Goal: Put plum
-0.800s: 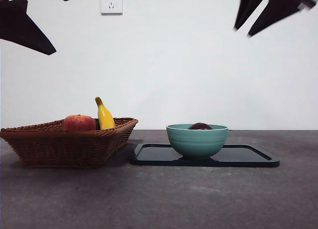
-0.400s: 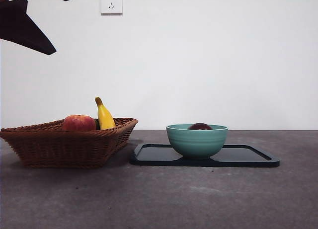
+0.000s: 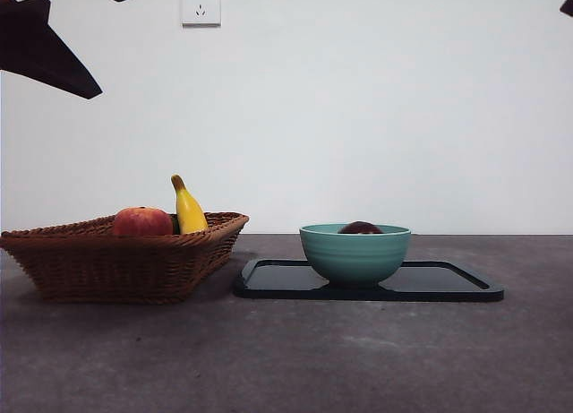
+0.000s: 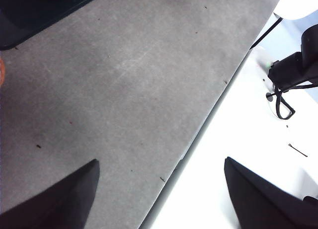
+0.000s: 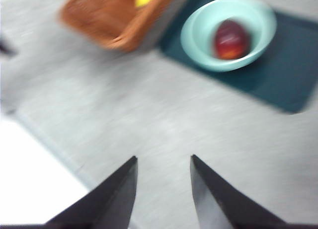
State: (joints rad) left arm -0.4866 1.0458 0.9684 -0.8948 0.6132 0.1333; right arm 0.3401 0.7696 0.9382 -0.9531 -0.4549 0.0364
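The plum (image 3: 361,228) is sitting inside the teal bowl (image 3: 354,253), with only its dark top showing above the rim in the front view; the right wrist view, though blurred, is showing it lying at the bottom of the bowl (image 5: 228,33). The bowl is standing on the left part of a dark tray (image 3: 448,283), which is lying flat on the grey bench (image 3: 286,359). Just beside the tray's left edge, a brown wicker basket (image 3: 116,261) is holding a red-orange peach (image 3: 141,221) and a yellow banana (image 3: 188,209) that is leaning upright. The right gripper (image 5: 163,189) is hanging high above the bench, well apart from the bowl, its jaws parted by a narrow gap and empty. The left gripper (image 4: 161,199) is hovering over the bench's edge, jaws spread wide, gripping nothing.
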